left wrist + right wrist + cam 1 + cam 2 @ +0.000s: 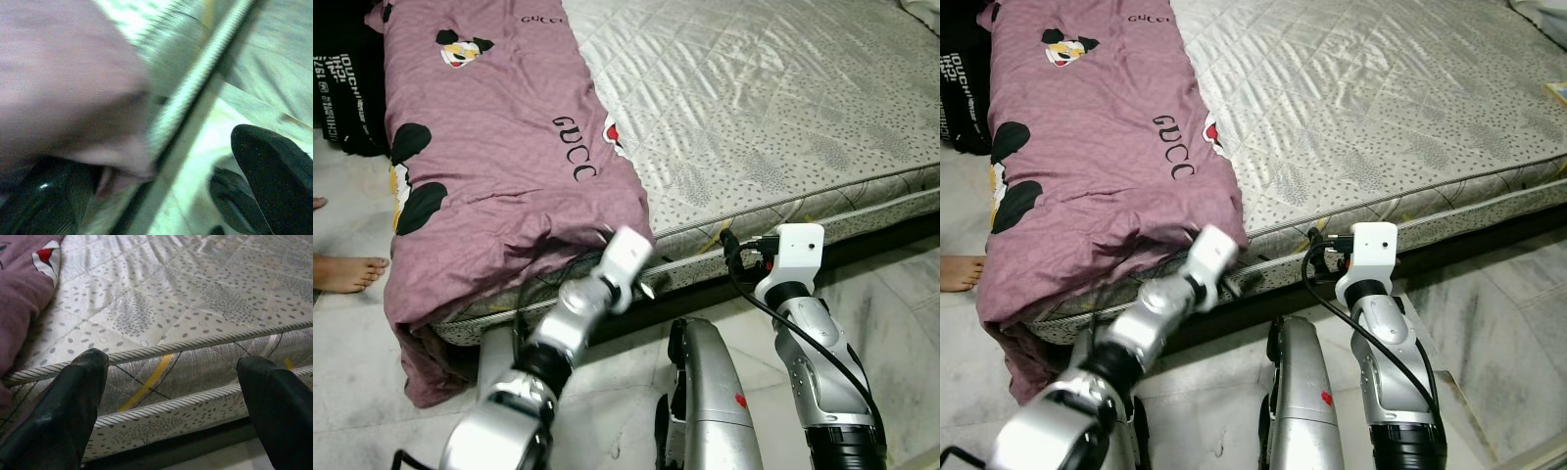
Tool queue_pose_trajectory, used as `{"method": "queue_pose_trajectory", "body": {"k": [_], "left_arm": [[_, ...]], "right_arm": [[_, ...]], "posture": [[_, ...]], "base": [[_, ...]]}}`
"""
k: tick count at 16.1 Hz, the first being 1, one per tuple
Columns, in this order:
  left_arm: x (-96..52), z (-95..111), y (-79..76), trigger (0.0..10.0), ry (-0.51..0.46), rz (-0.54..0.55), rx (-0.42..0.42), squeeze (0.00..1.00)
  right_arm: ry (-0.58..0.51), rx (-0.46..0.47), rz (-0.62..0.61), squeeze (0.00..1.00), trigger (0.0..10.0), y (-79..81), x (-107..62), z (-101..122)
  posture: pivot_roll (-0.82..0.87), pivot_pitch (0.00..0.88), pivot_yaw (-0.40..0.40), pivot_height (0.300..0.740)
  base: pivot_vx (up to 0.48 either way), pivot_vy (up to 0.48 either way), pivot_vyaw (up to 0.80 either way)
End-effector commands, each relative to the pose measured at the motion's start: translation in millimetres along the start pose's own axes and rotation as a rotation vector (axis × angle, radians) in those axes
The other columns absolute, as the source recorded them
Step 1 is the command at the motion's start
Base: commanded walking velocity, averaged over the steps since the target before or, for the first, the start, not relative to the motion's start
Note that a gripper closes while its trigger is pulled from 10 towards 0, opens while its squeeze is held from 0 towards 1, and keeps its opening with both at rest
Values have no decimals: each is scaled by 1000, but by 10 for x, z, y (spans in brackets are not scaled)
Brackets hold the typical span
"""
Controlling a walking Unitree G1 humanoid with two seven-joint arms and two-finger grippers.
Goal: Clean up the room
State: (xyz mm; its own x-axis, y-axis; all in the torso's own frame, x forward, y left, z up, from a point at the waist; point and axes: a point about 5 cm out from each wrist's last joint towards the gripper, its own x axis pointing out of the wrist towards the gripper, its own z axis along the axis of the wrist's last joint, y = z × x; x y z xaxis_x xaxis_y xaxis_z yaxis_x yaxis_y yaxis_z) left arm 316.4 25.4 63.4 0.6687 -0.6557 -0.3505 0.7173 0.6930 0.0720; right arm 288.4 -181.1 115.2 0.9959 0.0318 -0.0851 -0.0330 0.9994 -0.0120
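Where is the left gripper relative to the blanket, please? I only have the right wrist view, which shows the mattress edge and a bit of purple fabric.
Observer: The left gripper is at the purple blanket's lower corner, where it droops over the mattress edge.
Operator: Thank you. Is it open?
Observer: In the left wrist view its fingers stand apart, with blanket fabric bunched against the nearer one; that view is blurred.
Operator: How much of the bed does the blanket cover?
Observer: Only the robot's left side; one end hangs down toward the floor.
Operator: Is anyone nearby?
Observer: Yes, a person's bare foot rests on the floor to the left of the bed.
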Motion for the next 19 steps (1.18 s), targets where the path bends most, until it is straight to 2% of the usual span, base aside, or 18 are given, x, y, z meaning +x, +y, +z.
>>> {"method": "queue_pose_trajectory", "body": {"k": [1,3,5,6,8,9,11,13,14,16,18,19], "left_arm": [[26,119,-120,10000,-64,-72,64,0],[39,298,-216,10000,-136,-140,166,0],[40,401,-282,10000,-160,-196,280,0],[34,458,-310,10000,-181,-222,310,0],[-4,675,-328,10000,-265,-240,332,0],[-26,763,-300,10000,-304,-212,344,0],[-80,915,-177,10000,-370,-141,287,0],[-164,985,17,10000,-414,-24,208,0],[-242,958,171,10000,-417,56,163,0],[-306,698,345,10000,-309,164,109,0],[-354,491,376,10000,-220,205,39,0],[-355,341,321,10000,-122,175,57,0]], "right_arm": [[3,-2,-6,0,10000,4,15,-13],[0,-1,-7,0,10000,12,30,-9],[-4,-1,-10,0,10000,19,40,-6],[-6,-1,-12,0,10000,21,42,-5],[-10,-1,-19,0,10000,20,44,-6],[-11,0,-22,0,10000,19,45,-8],[-13,1,-25,0,10000,19,41,-8],[-9,1,-27,0,10000,11,32,-15],[7,-2,-21,0,10000,4,26,-33],[45,-12,-6,0,10000,2,23,-79],[70,-30,-1,0,10000,-6,26,-111],[75,-33,-1,0,10000,-12,28,-117]], "posture": [[-37,132,-57,496],[-34,129,-56,496],[-35,126,-52,496],[-34,125,-50,496],[-33,125,-47,496],[-34,126,-46,496],[-35,129,-43,496],[-35,131,-42,496],[-35,131,-42,496],[-27,134,-44,496],[-27,134,-50,496],[-25,133,-51,496]], "base": [[0,0,0],[0,0,0],[0,0,0],[0,0,0],[0,0,0],[0,0,0],[0,0,0],[0,0,0],[0,0,0],[0,0,0],[0,0,0],[0,0,0]]}}
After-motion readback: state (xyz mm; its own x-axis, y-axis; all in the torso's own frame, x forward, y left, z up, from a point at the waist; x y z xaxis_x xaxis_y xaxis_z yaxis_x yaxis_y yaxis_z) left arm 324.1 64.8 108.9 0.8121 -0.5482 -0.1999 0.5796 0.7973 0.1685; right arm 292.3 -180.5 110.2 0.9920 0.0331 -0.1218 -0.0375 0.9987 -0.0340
